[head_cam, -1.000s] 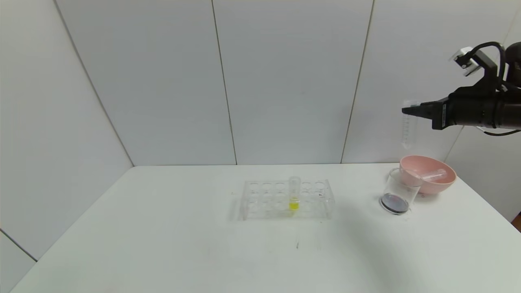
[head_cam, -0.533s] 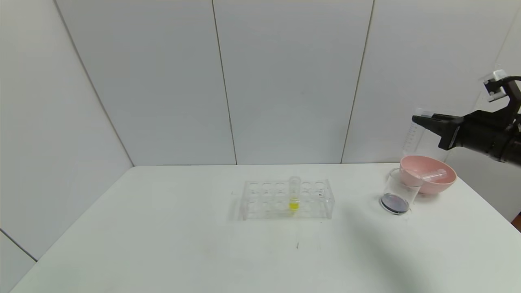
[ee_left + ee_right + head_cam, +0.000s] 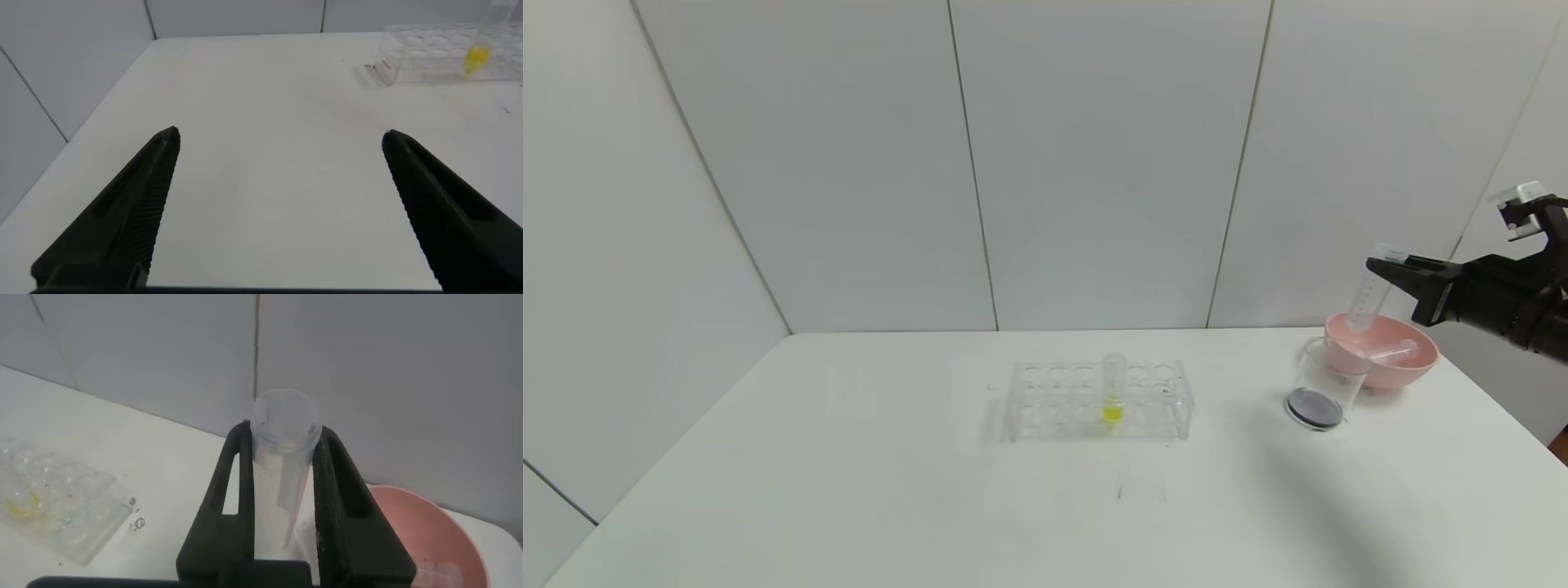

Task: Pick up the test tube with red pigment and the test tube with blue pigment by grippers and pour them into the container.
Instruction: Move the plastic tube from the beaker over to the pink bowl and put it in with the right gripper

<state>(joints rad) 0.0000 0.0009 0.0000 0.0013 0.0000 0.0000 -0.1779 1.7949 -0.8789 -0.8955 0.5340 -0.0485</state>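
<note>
My right gripper [image 3: 1382,263] is shut on the top of a clear, graduated test tube [image 3: 1364,298] that looks empty. The tube hangs tilted, its lower end just over the pink bowl [image 3: 1388,377]. The right wrist view shows the tube [image 3: 282,457] clamped between the fingers of my right gripper [image 3: 283,431]. A second empty tube [image 3: 1392,351] lies in the bowl. The glass beaker [image 3: 1321,377] in front of the bowl holds dark purple liquid. No red or blue liquid shows in any tube. My left gripper [image 3: 279,139] is open and empty, low over the table's left part.
A clear rack [image 3: 1094,402] stands mid-table with one tube of yellow liquid [image 3: 1112,390] upright in it; the rack also shows in the left wrist view [image 3: 425,53] and the right wrist view [image 3: 49,506]. The pink bowl [image 3: 425,531] sits near the table's right edge. Wall panels stand behind.
My right gripper has come down and moved right with the tube. The tube has tilted, and its lower end has dropped to just above the pink bowl.
</note>
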